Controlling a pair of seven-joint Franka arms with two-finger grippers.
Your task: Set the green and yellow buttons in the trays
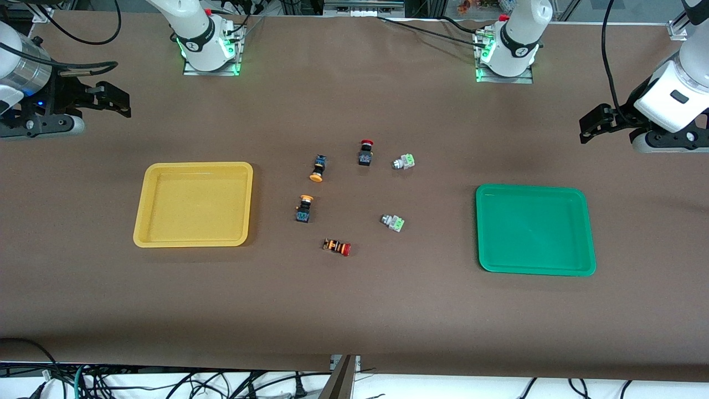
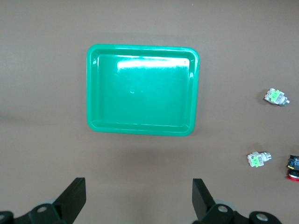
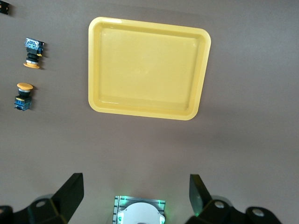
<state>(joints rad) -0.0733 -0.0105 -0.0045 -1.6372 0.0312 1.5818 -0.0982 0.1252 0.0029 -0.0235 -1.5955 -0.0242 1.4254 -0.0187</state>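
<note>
1. Brown table [image 1: 354, 310]: yellow tray [image 1: 145, 221] toward my right arm's end, green tray [image 1: 588, 260] toward my left arm's end, both bare.
2. Between them: two yellow buttons [image 1: 317, 168] [image 1: 304, 209] and two green buttons [image 1: 404, 162] [image 1: 392, 222], loose on the table.
3. Red-capped black switch [image 1: 365, 152] and striped red-capped switch [image 1: 337, 246]; only the front view shows the whole striped one.
4. My left gripper [image 2: 138, 200]: spread wide, holding nothing, waiting near the green tray.
5. My right gripper [image 3: 136, 196]: likewise wide apart, holding nothing, near the yellow tray.
</note>
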